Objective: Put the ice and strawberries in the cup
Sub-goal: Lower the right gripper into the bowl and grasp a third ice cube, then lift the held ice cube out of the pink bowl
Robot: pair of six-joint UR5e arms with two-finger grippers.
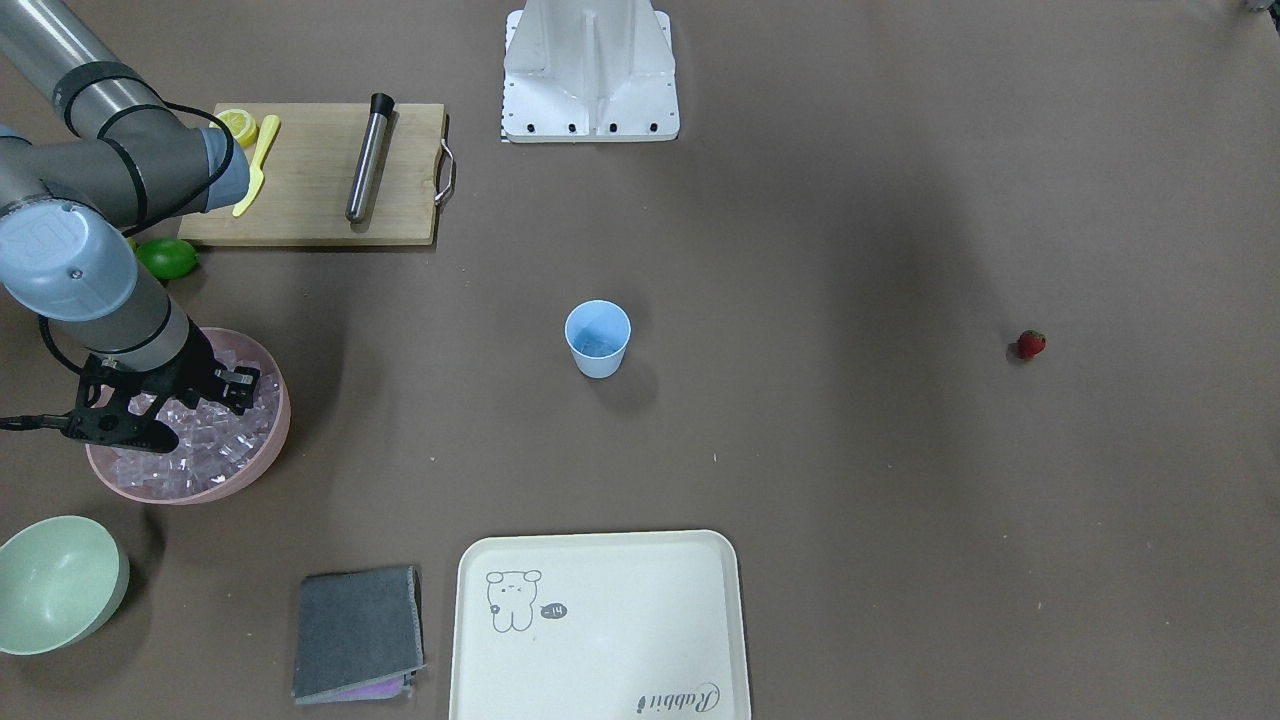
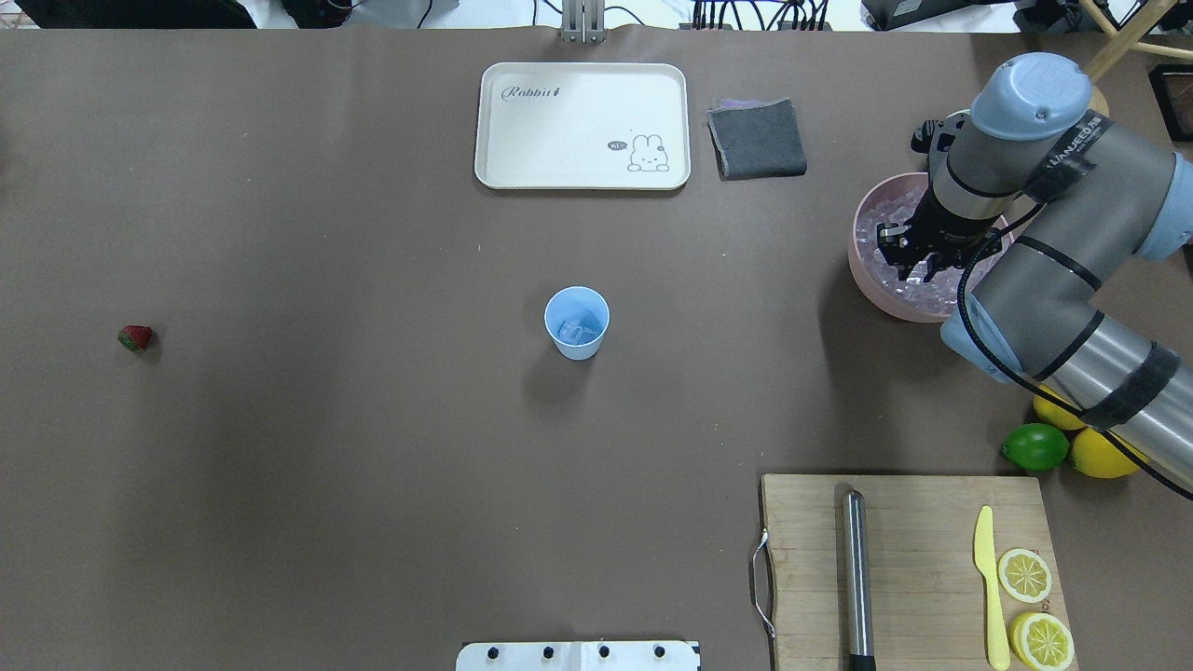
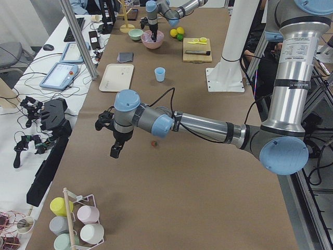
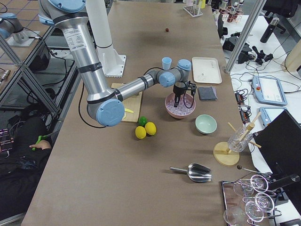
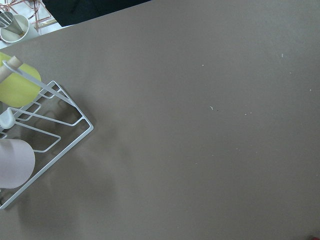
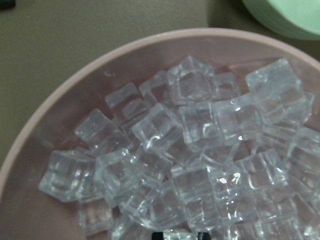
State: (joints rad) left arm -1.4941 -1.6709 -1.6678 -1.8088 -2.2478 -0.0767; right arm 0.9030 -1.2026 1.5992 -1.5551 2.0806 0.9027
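r. gripper [image 6: 180, 236]: black, two-finger, pointing down into a large round pink bowl [image 1: 262, 458] at the robot's right end of the table; tips set narrow, w/ one cube caught between them at the bottom edge of the wrist view. small clear glassy ice cubes [image 6: 155, 127]: many, heaped in the pink bowl; a few more lie in the bottom of the cup. small light blue tapered plastic cup [image 1: 598, 340]: no handle, upright, mid-table, nothing touching it, well apart from pink bowl and r. gripper. tiny red strawberry w/ green leafy top [image 1: 1031, 344]: one pc., lying on the brown table cover [image 1: 850, 450] toward the robot's left end, well apart from the cup. l. gripper [image 3: 115, 152]: seen only in the left side view, hanging above the table near the strawberry, not touching it; wide or narrow, cannot tell. misc.: pale green round bowl [image 1: 55, 585], near the pink bowl, apart from it. cream rectangular tray w/ rabbit drawing [image 1: 620, 600], beyond the cup on the operators' side. dark grey folded cloth [image 1: 357, 632], just beside the tray. wooden cutting board w/ metal handle [image 1: 300, 200], bearing a steel cylinder w/ black cap [image 1: 367, 160], a yellow plastic knife [image 1: 255, 170] and cut lemon halves [image 2: 1025, 575]. green lime [image 2: 1035, 447] w/ whole yellow lemons [image 2: 1104, 454], beside the board, partly under the r. arm. white wire rack w/ pastel cups [image 5: 50, 120], at the left edge of the l. wrist view.
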